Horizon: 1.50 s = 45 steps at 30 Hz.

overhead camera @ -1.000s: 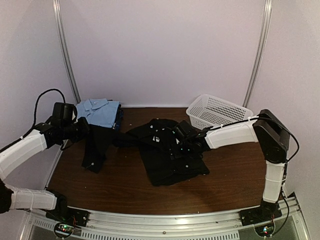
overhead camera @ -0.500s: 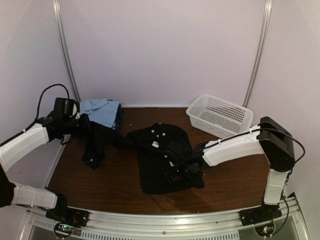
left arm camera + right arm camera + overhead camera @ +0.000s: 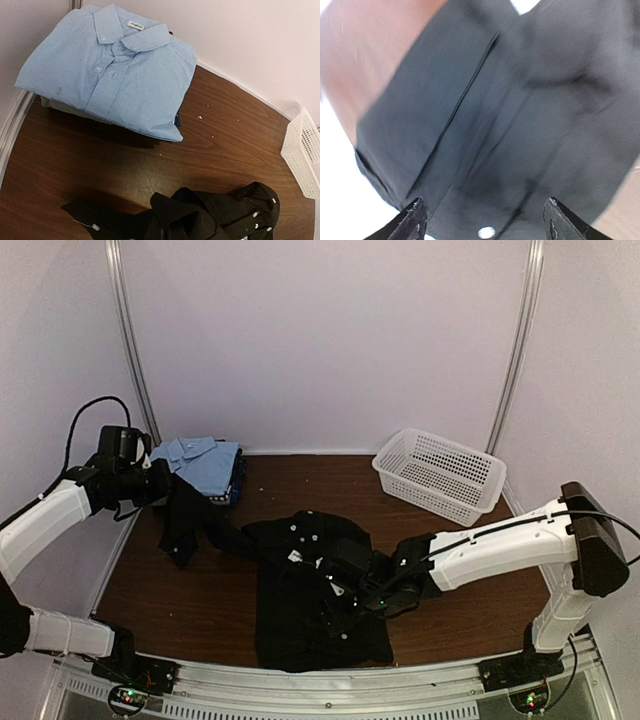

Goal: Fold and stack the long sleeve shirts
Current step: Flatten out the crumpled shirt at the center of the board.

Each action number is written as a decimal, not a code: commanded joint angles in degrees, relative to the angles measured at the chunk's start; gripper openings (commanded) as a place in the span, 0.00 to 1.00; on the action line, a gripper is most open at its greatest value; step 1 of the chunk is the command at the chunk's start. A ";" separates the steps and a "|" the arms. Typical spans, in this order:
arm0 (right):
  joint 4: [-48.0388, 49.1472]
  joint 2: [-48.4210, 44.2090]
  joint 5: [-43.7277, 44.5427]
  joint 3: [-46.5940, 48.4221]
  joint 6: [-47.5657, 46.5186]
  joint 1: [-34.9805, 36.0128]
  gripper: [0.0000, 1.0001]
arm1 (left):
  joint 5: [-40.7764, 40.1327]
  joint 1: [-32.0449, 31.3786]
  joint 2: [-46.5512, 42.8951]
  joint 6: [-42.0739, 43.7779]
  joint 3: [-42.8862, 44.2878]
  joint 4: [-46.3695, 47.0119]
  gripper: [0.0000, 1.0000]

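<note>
Pinching a sleeve of the black shirt [image 3: 300,630] at ten o'clock, the left gripper [image 3: 163,488] has its jaws clamped; the body stretches toward six o'clock on the tabletop [image 3: 190,610], beneath the wide jaws of the right gripper [image 3: 355,590].

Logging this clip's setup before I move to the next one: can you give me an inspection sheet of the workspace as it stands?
Surface: brown wooden table, with a few light specks near the blue shirt.
Job's things: black shirt spread at centre front, one sleeve lifted toward the left; light blue shirt folded on top of a stack in the far left corner.
Clutter: white mesh basket at far right.
Grippers: left gripper shut on the black shirt's sleeve; right gripper open over the black shirt.
Cables: black cable looped above the left arm.
Surroundings: pale walls, metal rails.
</note>
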 commanded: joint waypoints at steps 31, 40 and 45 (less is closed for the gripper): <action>-0.86 19.75 20.11 24.64 -2.25 -10.92 0.12 | 4.75 0.57 -2.38 1.46 1.66 1.89 0.00; 0.75 23.11 15.34 35.03 -6.71 -17.49 0.00 | 6.88 0.57 -2.36 2.40 1.23 2.22 0.00; 0.85 29.22 11.08 44.66 -8.53 -22.00 0.00 | 8.51 0.57 -2.36 2.69 0.33 2.33 0.00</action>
